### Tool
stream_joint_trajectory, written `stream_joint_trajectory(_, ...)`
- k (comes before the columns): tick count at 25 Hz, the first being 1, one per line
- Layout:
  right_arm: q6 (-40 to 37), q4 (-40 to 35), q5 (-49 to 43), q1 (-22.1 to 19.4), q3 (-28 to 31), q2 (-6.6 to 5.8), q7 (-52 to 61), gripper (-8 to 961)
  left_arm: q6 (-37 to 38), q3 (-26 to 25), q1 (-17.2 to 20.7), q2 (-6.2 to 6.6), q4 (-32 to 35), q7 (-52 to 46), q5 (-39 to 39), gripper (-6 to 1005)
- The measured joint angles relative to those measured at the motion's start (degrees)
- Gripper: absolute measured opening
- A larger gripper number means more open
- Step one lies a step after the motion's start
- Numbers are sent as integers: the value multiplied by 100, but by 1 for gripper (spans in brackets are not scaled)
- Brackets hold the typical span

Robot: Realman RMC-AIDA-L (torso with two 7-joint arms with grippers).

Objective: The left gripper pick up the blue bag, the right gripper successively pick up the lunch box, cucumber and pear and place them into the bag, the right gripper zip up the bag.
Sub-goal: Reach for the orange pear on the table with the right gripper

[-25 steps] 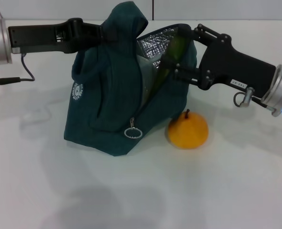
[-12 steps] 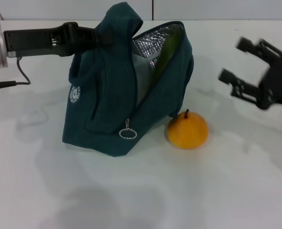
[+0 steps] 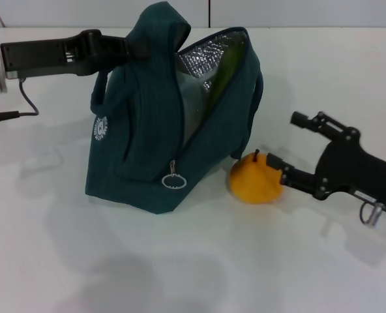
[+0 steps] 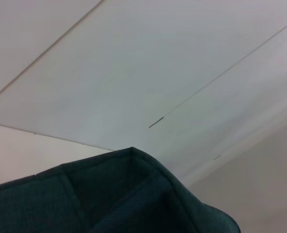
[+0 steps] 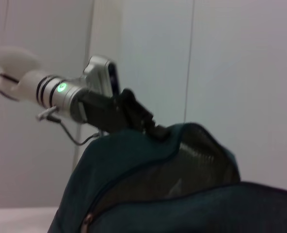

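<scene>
On the white table (image 3: 180, 261), the blue bag (image 3: 147, 130) is held up by the top edge of its opening, pinched in the left gripper (image 3: 139, 47). Inside the open mouth (foil lining showing) the cucumber (image 3: 224, 75) is seen leaning. Beside the bag sits the pear (image 3: 253, 179); the right gripper (image 3: 281, 142), fingers spread, is approaching it.
</scene>
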Motion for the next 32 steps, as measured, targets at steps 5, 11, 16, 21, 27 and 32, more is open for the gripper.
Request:
stream_joint_trajectory(5, 168, -16, 5, 99, -142, 7, 0, 739, -9, 1, 12, -15, -8, 4, -37, 66)
stream_joint_trajectory(11, 312, -62, 38, 177, -404, 7, -7, 715, -9, 1, 47, -12, -8, 4, -57, 66)
stream_joint_trajectory(16, 407, -82, 38, 237, -412, 7, 14, 694, -21, 1, 65, 9, -7, 6, -60, 66)
stream_joint_trajectory(21, 462, -89, 45, 249, -420, 6, 16, 457, -174, -10, 175, 102, -6, 51, -57, 66)
stream_joint_trajectory(27, 513, -92, 53, 297, -463, 7, 19, 410, -218, -200, 211, 177, -200, 184, -32, 66)
stream_joint_trajectory(32, 541, -96, 53, 308, -470, 6, 63, 388, -195, -198, 210, 186, -242, 215, -28, 66)
